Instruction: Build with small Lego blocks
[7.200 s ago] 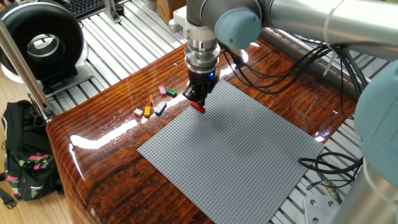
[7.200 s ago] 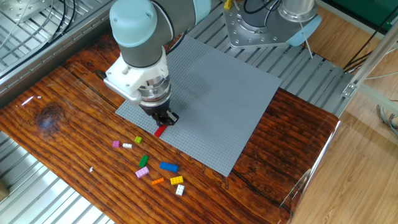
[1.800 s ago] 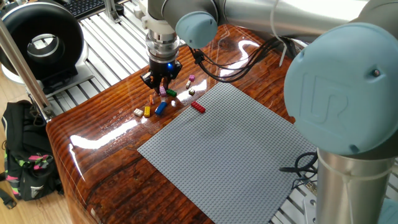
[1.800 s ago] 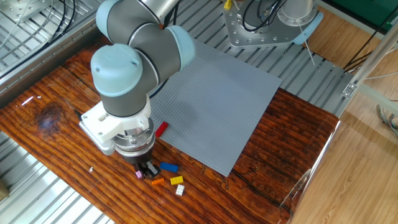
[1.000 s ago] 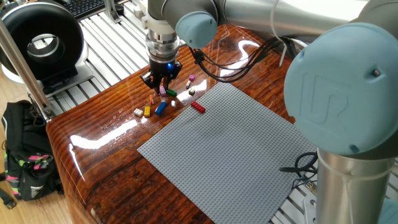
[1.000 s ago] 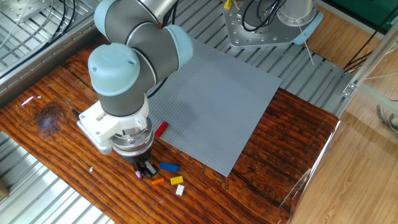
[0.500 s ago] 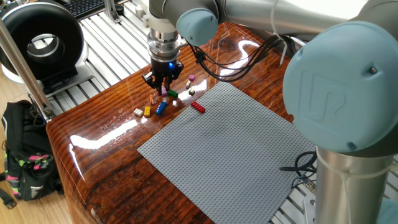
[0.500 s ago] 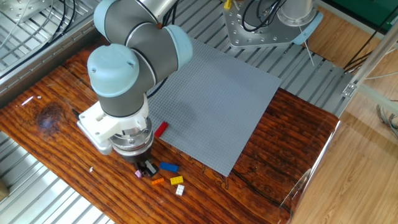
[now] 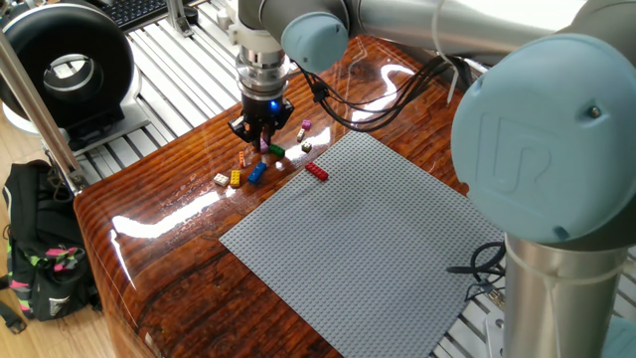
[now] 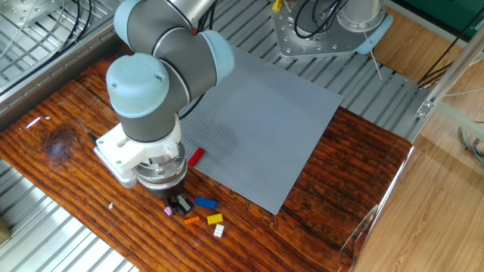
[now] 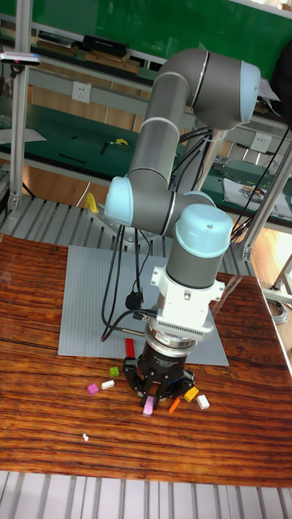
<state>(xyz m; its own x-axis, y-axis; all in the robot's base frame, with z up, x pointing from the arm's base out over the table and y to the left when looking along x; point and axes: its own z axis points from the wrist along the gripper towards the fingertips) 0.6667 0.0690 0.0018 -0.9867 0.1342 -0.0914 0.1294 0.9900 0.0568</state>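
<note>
My gripper is down among the small Lego blocks on the wooden table, left of the grey baseplate. Its fingers are partly open around a pink brick at table level. A green brick lies right beside it. Blue, orange, yellow and white bricks lie close by. A red brick rests on the baseplate's near edge.
Small pink, white and green bricks lie a little apart on the wood. A black round device stands off the table's far left. Cables trail by the baseplate's right side.
Seven seconds ago the gripper held the red brick at the baseplate's edge; that brick now lies there and the gripper is at the loose bricks. Over the last second it shifted only slightly.
</note>
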